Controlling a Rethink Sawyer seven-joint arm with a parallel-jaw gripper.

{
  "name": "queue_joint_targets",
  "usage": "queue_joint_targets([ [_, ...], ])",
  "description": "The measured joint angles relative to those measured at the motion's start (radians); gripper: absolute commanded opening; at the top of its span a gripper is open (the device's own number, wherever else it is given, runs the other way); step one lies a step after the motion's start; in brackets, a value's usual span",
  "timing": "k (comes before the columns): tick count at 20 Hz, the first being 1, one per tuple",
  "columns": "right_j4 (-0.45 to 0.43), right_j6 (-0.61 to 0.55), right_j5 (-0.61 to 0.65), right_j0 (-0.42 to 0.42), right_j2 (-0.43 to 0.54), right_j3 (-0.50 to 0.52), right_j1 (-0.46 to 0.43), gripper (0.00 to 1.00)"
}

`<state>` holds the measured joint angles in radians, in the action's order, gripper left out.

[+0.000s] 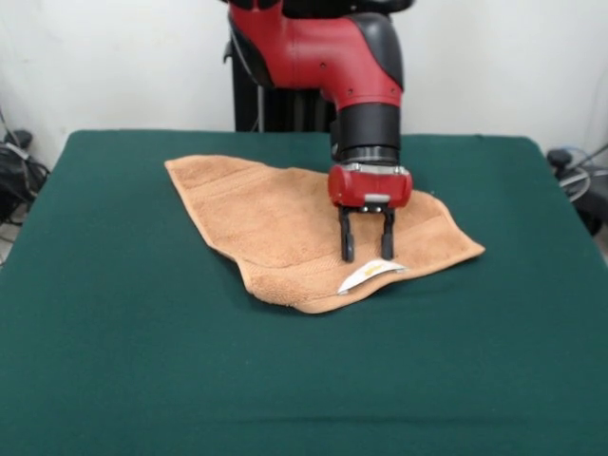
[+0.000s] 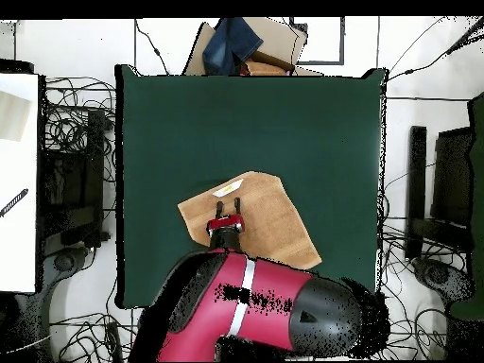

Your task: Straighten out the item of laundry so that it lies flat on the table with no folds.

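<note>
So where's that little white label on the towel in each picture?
Front view: the label lies at the towel's near edge, right of centre, just below the open end effector.
Overhead view: the label sits at the towel's upper edge, above the end effector, near the table's middle.
Shared landmark: the end effector's tips hang right beside the label in both.

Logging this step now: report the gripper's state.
Gripper: open, fingers apart, tips down at the towel beside its white label; holding nothing.
</note>
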<state>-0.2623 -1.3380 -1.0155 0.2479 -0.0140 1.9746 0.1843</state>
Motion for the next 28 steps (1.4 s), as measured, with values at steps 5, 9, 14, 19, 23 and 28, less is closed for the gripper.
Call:
queue_joint_targets([
  [5, -0.013, 0.0, -0.039, 0.001, -0.003, -0.013, -0.02, 1.0],
  [9, -0.029, 0.0, -0.087, 0.005, -0.006, -0.026, -0.044, 1.0],
  [14, -0.048, 0.0, -0.141, 0.013, -0.007, -0.041, -0.072, 1.0],
  [19, -0.057, 0.0, -0.193, 0.018, -0.007, -0.054, -0.099, 1.0],
  [23, -0.05, 0.0, -0.224, 0.018, -0.007, -0.057, -0.113, 1.0],
  [28, -0.037, 0.0, -0.265, 0.015, -0.007, -0.058, -0.131, 1.0],
])
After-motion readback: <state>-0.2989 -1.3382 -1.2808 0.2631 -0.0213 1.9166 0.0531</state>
